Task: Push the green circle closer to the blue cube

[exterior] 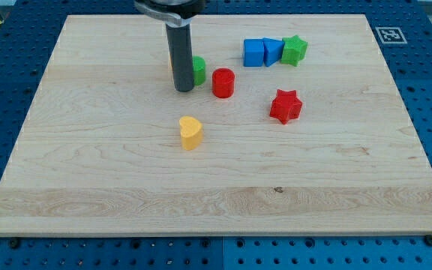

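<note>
Pressing my tip (184, 89) against the green circle (199, 70) on the wooden board (216, 195), near the view's top.

Touching the circle's left side, partly hiding it; carrying no jaws, just a bare rod. Sitting just right of the circle: a red cylinder (223, 82). Lying well apart toward the upper right: the blue cube (254, 52), beside a blue wedge (273, 51) and green star (294, 50). Resting lower: red star (285, 106), yellow heart (190, 133).

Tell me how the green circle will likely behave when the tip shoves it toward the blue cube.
The green circle looks squat and rigid, so it should probably slide flat, not tip. Its round side may let it slip off my tip, which sits against its left. The red cylinder stands close on its right and could deflect it before the blue cube.
</note>
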Controlling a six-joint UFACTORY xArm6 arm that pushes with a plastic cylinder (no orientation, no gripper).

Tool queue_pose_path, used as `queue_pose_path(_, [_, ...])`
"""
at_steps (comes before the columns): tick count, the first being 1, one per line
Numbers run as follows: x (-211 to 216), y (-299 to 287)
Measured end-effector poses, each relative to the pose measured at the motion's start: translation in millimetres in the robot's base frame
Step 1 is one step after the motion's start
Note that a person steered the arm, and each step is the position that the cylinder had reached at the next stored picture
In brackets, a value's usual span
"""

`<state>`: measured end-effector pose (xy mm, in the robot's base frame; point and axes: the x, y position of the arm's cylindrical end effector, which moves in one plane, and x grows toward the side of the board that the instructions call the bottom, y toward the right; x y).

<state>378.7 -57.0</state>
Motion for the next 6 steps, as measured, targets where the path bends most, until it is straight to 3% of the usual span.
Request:
queue_pose_path(2, [-27,1])
queue_pose_path(6, [-38,1])
